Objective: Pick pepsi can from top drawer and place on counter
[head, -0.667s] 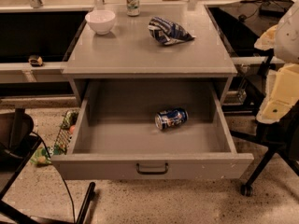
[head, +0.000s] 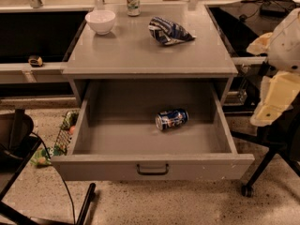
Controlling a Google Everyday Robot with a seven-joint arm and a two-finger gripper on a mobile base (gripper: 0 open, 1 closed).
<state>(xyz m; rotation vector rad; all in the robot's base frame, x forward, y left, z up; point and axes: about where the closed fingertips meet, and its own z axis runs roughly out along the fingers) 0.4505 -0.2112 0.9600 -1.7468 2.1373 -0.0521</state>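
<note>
The pepsi can, blue with white markings and silver ends, lies on its side on the floor of the open top drawer, right of centre. The drawer is pulled fully out, with its dark bar handle at the front. The counter is the grey cabinet top above it. My gripper and its cream-white arm hang at the right edge of the view, beside the cabinet's right side. It is well above the drawer and well apart from the can, and nothing shows in it.
On the counter stand a white bowl at the back left, a green-and-white can at the back and a blue-and-white snack bag at the back right. A chair base is at the right and a dark chair at the left.
</note>
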